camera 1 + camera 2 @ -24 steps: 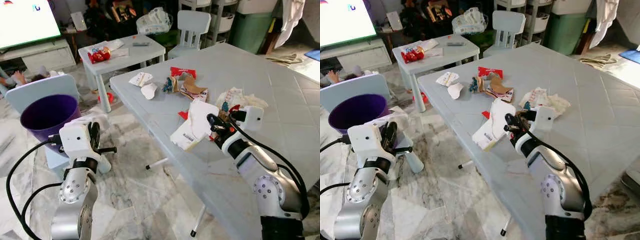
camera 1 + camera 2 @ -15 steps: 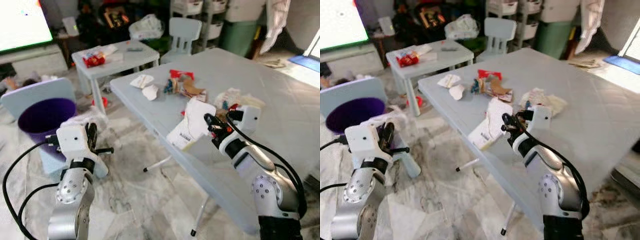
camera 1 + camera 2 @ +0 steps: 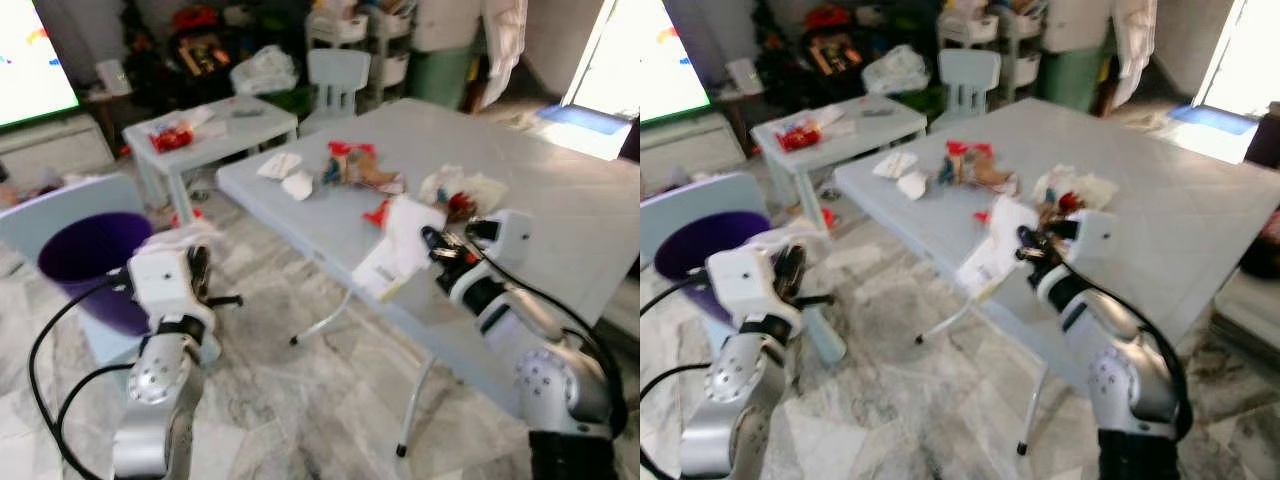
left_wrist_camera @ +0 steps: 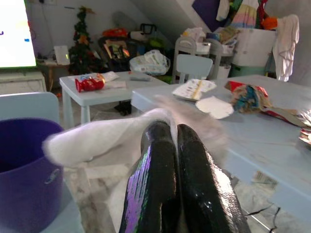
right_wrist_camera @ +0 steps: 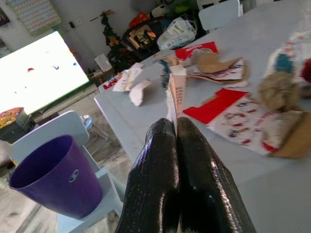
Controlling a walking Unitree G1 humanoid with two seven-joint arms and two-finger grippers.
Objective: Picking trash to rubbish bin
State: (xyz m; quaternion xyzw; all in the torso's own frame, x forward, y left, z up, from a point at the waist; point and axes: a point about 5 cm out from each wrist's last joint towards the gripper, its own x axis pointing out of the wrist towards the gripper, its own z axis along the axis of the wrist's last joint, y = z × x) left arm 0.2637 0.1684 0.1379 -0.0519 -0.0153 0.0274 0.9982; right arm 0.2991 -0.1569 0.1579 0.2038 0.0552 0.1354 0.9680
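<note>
A white paper carton (image 3: 398,248) hangs at the near edge of the grey worktop (image 3: 560,215), pinched between the pressed-together fingers of the right pincer (image 3: 437,246). The left pincer (image 3: 200,272), low beside the worktop, clamps a crumpled white tissue (image 4: 104,134). The purple rubbish bin (image 3: 88,260) sits on a pale blue chair (image 3: 60,200) just behind it. More wrappers (image 3: 355,165) and paper scraps (image 3: 288,172) litter the worktop. Beyond stand a small table (image 3: 210,125), a child's chair (image 3: 340,72), a bright screen (image 3: 30,60) and cluttered shelves over marble floor (image 3: 300,400).
</note>
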